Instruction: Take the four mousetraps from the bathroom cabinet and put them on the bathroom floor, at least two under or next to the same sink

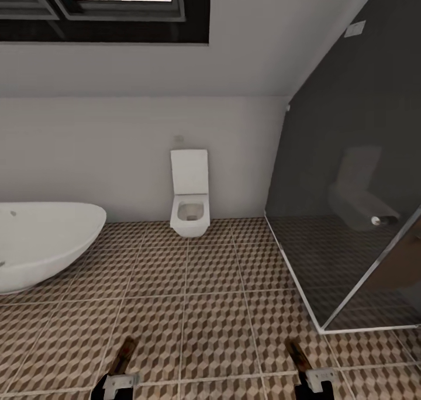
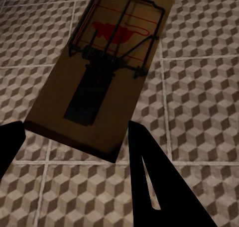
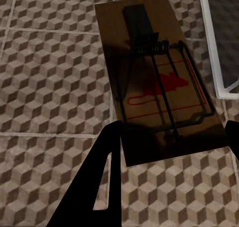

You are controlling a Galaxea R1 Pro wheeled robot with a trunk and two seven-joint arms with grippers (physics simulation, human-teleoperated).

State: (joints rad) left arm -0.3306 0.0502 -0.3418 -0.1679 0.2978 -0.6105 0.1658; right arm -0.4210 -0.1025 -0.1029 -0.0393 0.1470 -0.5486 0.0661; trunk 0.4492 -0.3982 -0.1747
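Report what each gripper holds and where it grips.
Left gripper: a mousetrap, gripped at its near short end. Right gripper: another mousetrap, likewise at its near end.

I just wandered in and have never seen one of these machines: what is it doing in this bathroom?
The robot is carrying two mousetraps, one in each gripper. The left gripper holds a mousetrap and the right gripper holds another mousetrap, both above the patterned floor. Ahead stand a toilet, a bathtub on the left and a glass shower on the right. Neither trap has been set down yet.
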